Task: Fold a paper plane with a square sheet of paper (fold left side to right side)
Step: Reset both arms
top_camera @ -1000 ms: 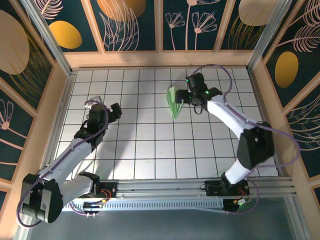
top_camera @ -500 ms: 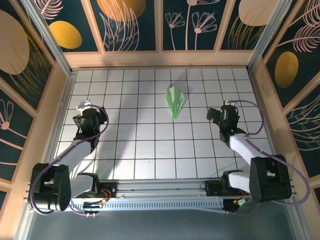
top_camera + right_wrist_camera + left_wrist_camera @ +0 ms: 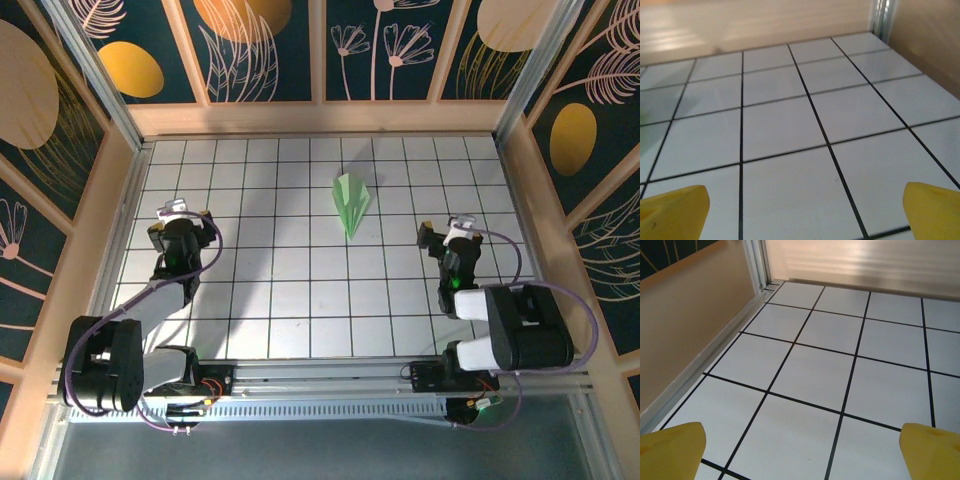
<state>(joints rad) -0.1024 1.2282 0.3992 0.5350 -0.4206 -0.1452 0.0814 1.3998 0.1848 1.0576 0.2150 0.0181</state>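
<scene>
Drawn back from the paper plane [image 3: 350,203], right claw [image 3: 448,231] spread and empty, left claw [image 3: 178,218] likewise spread

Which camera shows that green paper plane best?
The top external view: the paper plane lies whole on the tiled table, tip toward the near edge. Both wrist cameras look at other tiles, off to the sides.

Matt creased paper plane [image 3: 351,203], glossy tiled table [image 3: 290,290], pale wooden walls [image 3: 320,117], metal rail [image 3: 330,378]
</scene>
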